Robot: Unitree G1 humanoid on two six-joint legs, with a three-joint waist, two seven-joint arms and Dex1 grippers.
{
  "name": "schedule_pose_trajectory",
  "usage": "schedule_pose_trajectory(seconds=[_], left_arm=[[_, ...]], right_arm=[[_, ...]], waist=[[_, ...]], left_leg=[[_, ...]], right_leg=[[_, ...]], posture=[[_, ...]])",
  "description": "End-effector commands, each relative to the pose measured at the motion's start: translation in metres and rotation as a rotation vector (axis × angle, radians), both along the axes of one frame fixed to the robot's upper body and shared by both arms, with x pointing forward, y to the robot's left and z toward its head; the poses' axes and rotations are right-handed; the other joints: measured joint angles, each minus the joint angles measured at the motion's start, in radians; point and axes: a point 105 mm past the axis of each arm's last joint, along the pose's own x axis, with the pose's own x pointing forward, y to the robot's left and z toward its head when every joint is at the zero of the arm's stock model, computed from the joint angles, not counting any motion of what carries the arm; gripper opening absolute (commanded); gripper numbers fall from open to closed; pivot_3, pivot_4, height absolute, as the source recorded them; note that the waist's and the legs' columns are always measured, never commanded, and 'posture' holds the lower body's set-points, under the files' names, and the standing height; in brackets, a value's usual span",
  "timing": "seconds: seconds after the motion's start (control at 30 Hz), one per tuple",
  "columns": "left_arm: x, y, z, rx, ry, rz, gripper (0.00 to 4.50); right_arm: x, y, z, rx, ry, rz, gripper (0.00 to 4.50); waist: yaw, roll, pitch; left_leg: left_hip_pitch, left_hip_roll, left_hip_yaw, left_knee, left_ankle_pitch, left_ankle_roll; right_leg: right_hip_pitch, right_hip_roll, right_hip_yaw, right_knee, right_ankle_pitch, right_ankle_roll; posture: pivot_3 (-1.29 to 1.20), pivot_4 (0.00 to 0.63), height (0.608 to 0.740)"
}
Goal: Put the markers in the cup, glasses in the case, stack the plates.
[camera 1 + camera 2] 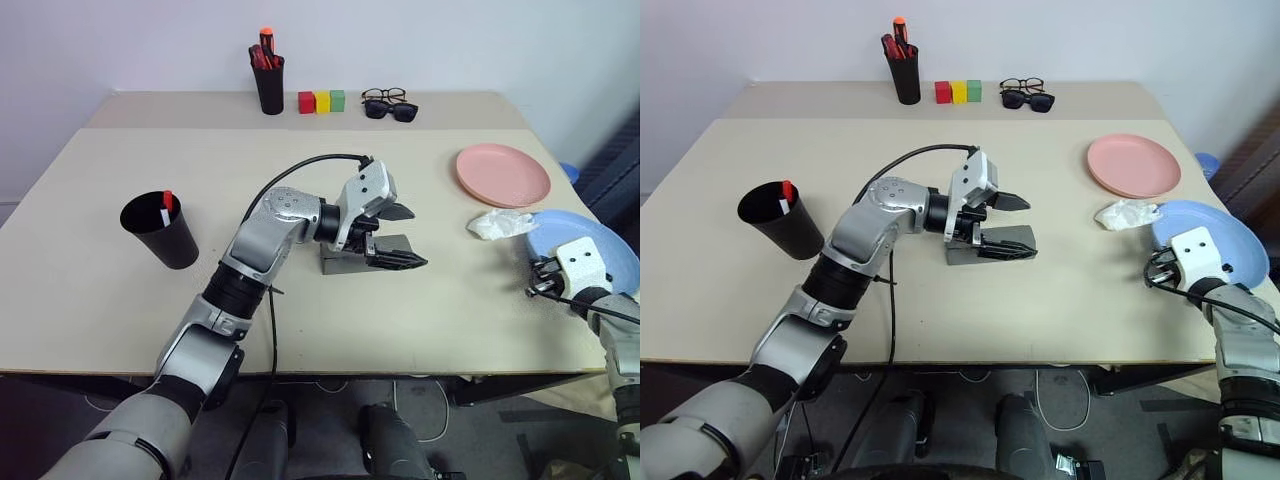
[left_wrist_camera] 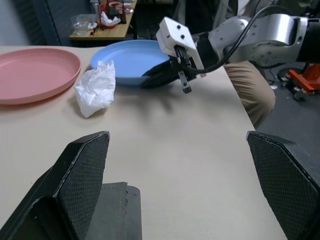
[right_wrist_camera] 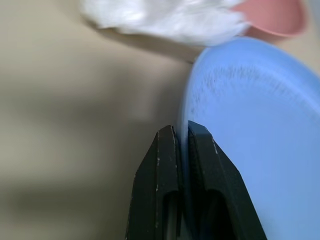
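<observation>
The right gripper (image 3: pixel 181 137) pinches the rim of the light blue plate (image 1: pixel 1230 240) at the table's (image 1: pixel 90 290) right edge. The left gripper (image 1: pixel 1015 222) stands wide open over the grey case (image 1: pixel 990 247). One salmon pink plate (image 1: pixel 502 173) lies beyond crumpled tissue (image 1: pixel 500 224); one black cup (image 1: pixel 160 230) holds markers (image 1: pixel 166 206). No writing is legible.

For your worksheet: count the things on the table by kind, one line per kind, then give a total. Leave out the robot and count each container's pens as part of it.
Plates: 2, pink and blue
Black cups: 2
Colour blocks: 3
Pairs of glasses: 2
Grey case: 1
Crumpled tissue: 1
Total: 11
</observation>
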Motion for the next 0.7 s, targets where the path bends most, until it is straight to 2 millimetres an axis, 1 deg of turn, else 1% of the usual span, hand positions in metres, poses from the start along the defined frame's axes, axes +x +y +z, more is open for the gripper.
schedule_pose_trajectory(seconds=[0.03,0.13,0.3,0.37,0.43,0.57,0.67,0.7], left_arm=[[-0.008,-0.005,0.012,-0.04,-0.024,-0.025,4.5],[-0.007,-0.004,0.008,-0.035,-0.02,-0.013,4.5],[-0.001,0.001,-0.002,-0.018,-0.011,0.033,4.5],[0.0,0.005,-0.003,-0.021,-0.008,0.059,4.5],[0.0,0.009,-0.003,-0.025,-0.007,0.084,4.5],[0.001,0.017,-0.004,-0.031,-0.004,0.136,4.5],[0.002,0.028,-0.006,-0.028,0.0,0.198,4.5],[0.003,0.032,-0.007,-0.029,0.004,0.224,4.5]], right_arm=[[0.014,-0.007,0.058,-0.113,-0.144,-0.027,0.07],[0.034,0.002,0.076,-0.122,-0.18,0.009,0.07],[0.073,0.017,0.088,-0.151,-0.175,0.076,0.07],[0.091,0.03,0.094,-0.163,-0.177,0.108,0.07],[0.103,0.042,0.099,-0.174,-0.186,0.134,0.07],[0.121,0.068,0.106,-0.174,-0.206,0.17,0.07],[0.133,0.092,0.107,-0.155,-0.216,0.198,0.07],[0.136,0.101,0.107,-0.146,-0.218,0.212,0.36]], waist=[[-0.006,0.001,0.001],[-0.013,0.003,0.0],[-0.022,0.003,0.001],[-0.025,0.003,0.001],[-0.029,0.003,0.001],[-0.03,0.003,0.001],[-0.032,0.003,0.001],[-0.032,0.003,0.001]], left_leg=[[0.0,0.0,0.0,0.0,0.0,0.0],[0.001,0.001,0.001,-0.001,0.0,0.0],[0.001,0.0,0.001,-0.003,0.0,0.0],[0.001,0.0,0.001,-0.004,0.0,0.0],[0.001,0.0,0.001,-0.006,0.0,0.0],[0.001,0.0,0.0,-0.012,0.002,-0.003],[0.001,0.0,0.0,-0.013,0.003,-0.004],[0.001,0.0,0.0,-0.013,0.003,-0.004]], right_leg=[[-0.001,0.0,0.0,0.0,0.0,0.0],[-0.001,0.0,0.0,0.0,0.0,0.0],[-0.001,0.0,0.0,0.0,0.0,0.0],[-0.001,0.0,0.0,-0.001,0.0,0.0],[-0.002,0.0,0.0,-0.001,0.0,0.0],[-0.005,0.0,0.001,0.0,0.002,0.003],[-0.006,0.0,0.001,0.001,0.002,0.003],[-0.007,0.0,0.001,0.001,0.002,0.003]], posture=[[0.0,0.15,0.74],[0.0,0.15,0.74],[0.0,0.15,0.74],[0.0,0.15,0.74],[0.0,0.15,0.74],[0.0,0.15,0.74],[0.0,0.15,0.74],[0.0,0.15,0.74]])
